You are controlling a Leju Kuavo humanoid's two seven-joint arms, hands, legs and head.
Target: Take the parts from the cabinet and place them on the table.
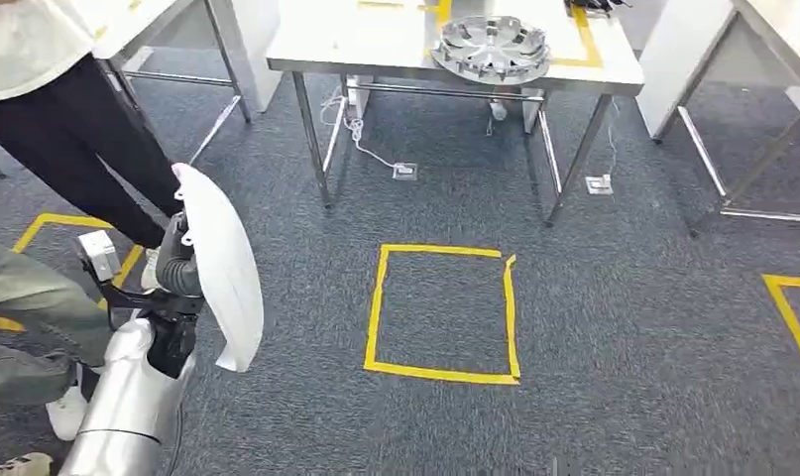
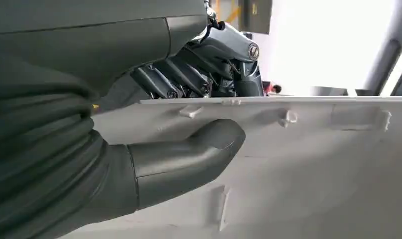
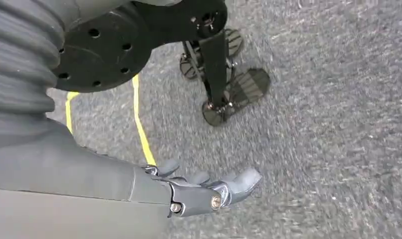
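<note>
My left hand (image 1: 177, 260) grips a white curved plastic panel (image 1: 225, 266), held on edge above the carpet at the left of the head view. In the left wrist view the thumb (image 2: 189, 157) presses on the panel's ribbed inner face (image 2: 308, 164) and the dark fingers (image 2: 189, 79) wrap over its rim. My right hand (image 3: 203, 191) hangs over the grey carpet with its fingers stretched out and nothing in it. Ahead stands a white table (image 1: 376, 45) with a silver wheel cover (image 1: 492, 47) lying on it.
A person in dark trousers (image 1: 88, 149) stands close at the left, and another person's leg (image 1: 29, 307) is beside my left arm. A yellow tape square (image 1: 442, 309) marks the carpet before the table. More metal-legged tables (image 1: 733, 59) stand at the right and far left.
</note>
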